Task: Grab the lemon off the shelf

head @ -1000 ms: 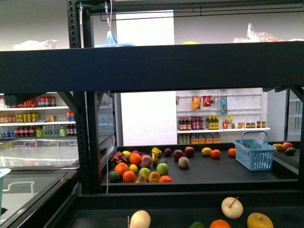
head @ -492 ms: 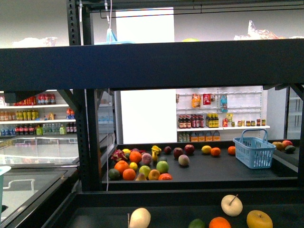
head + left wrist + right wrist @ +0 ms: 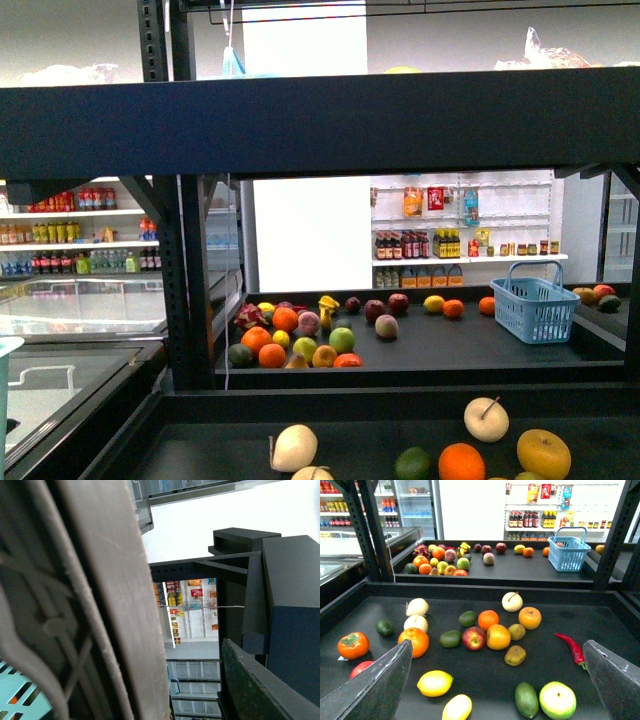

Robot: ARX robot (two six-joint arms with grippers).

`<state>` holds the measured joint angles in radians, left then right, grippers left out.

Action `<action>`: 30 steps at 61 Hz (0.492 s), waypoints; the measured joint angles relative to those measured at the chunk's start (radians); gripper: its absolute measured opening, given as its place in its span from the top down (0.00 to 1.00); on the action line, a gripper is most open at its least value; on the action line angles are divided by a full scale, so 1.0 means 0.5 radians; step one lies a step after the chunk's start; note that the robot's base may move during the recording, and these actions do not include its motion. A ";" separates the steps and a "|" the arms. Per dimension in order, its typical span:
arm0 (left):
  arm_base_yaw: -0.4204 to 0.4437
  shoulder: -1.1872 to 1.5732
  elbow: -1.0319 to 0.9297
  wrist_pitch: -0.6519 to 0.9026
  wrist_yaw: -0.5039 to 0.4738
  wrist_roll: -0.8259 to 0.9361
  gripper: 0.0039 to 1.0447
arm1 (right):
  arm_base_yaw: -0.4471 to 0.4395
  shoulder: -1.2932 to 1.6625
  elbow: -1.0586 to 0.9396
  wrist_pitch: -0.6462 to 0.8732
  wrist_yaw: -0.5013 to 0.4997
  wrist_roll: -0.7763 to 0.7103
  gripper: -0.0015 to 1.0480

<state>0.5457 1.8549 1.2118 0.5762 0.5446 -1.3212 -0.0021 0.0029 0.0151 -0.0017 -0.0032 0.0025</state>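
In the right wrist view a bright-yellow lemon (image 3: pixel 435 683) lies on the near deck of the black shelf (image 3: pixel 547 662), with a second yellow oval fruit (image 3: pixel 457 707) beside it. My right gripper (image 3: pixel 497 685) is open and empty above this deck; the lemon lies between its fingertips, nearer one finger (image 3: pixel 380 687). My left gripper (image 3: pixel 192 680) is open and empty, and its view is mostly blocked by a close grey structure, with a teal bin, shelf beams and the store also showing. The front view shows the shelf (image 3: pixel 320 120) and neither arm.
Around the lemon lie oranges (image 3: pixel 413 641), an apple (image 3: pixel 474 638), avocados (image 3: pixel 526 699), a green-yellow fruit (image 3: pixel 557 700) and a red chilli (image 3: pixel 571 646). The far deck holds more fruit and a blue basket (image 3: pixel 536 310). Black uprights (image 3: pixel 370 530) flank the decks.
The front view has shifted: the shelf beam and fruit sit higher in the picture, and more of the near deck with its fruit shows at the bottom.
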 joint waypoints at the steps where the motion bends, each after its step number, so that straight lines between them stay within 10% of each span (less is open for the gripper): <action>1: 0.001 0.001 0.000 -0.001 0.000 0.000 0.60 | 0.001 0.000 0.000 0.000 0.000 0.000 0.02; 12: -0.001 0.003 -0.023 -0.039 0.019 -0.015 0.85 | 0.001 0.000 0.000 0.000 0.000 0.000 0.02; 30: -0.060 -0.214 -0.130 -0.166 0.076 0.250 0.90 | 0.001 0.000 0.000 0.000 0.000 0.000 0.02</action>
<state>0.5156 1.7477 1.1465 0.4934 0.5827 -1.1961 -0.0017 0.0029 0.0151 -0.0017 -0.0032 0.0025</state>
